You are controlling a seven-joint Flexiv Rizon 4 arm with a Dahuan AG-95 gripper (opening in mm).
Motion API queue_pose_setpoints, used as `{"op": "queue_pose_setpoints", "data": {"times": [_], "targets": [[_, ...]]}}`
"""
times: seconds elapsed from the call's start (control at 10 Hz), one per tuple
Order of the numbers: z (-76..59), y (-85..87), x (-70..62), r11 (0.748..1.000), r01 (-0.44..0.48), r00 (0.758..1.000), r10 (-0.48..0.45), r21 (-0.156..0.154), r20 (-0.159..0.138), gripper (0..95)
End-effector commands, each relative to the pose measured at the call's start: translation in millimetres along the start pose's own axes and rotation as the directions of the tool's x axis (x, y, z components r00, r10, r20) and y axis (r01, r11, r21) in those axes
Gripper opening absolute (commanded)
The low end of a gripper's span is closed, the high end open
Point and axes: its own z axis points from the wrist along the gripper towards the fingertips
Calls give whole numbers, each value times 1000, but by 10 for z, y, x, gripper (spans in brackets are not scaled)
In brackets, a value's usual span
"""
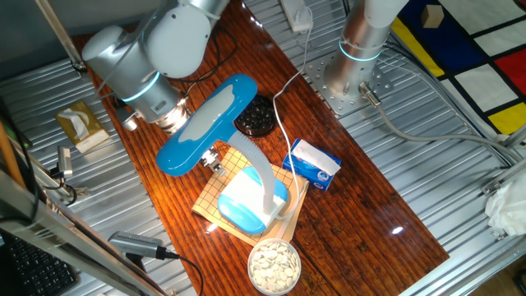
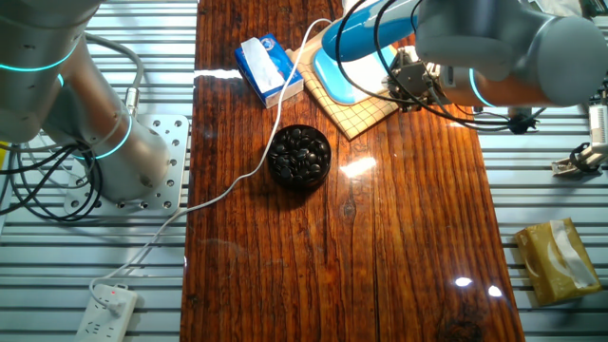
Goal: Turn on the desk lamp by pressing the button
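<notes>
One fixed view: white bowl w/ pale pieces sits near the table front edge; black bowl (dark pieces inside) lies behind the desk lamp. Lamp base rests on a grid mat, blue-white box just beside it. Gripper sits under the lamp head, by the mat; fingers hidden, can't tell if apart or together. Open wood toward the right end.

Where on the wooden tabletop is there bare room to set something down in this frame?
Bare wood runs from the bowl of dark pieces to the table's far end. Around the desk lamp, gridded mat, blue-and-white box and gripper, it is crowded.
</notes>
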Motion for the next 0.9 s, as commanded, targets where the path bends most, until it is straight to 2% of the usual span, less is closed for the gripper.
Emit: {"op": "queue_pose_setpoints", "data": {"times": [0.1, 0.9], "targets": [[1, 0, -1, 1000, 1, 1000, -1, 0, 0, 0], [9, -12, -2, 1000, 14, 1000, -14, -2, 0, 0]]}}
